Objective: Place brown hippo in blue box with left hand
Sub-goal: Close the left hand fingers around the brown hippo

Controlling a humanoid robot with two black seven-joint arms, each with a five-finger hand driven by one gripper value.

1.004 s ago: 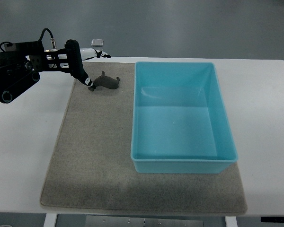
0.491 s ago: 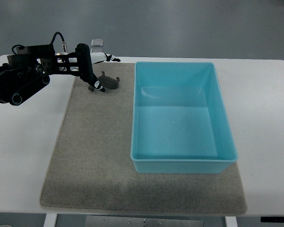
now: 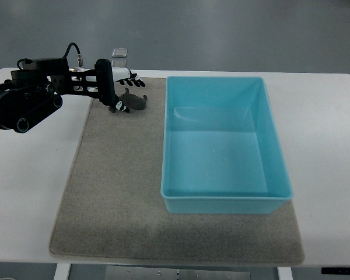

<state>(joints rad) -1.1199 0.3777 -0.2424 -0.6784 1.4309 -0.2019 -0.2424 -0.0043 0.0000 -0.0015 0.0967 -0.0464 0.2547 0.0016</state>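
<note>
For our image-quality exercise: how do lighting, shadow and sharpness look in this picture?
Top view: even, soft light, no harsh glare; the blue box is sharp with only faint shading inside; the brown hippo is small and dark, its detail hard to read beside the left hand.

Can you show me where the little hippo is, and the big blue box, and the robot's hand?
brown hippo [image 3: 134,101], top view, on the middle of its body.
blue box [image 3: 221,205], top view, on its near wall.
left hand [image 3: 118,90], top view, on the middle of the hand, right beside the hippo.

No text, label or number can be read anywhere
</note>
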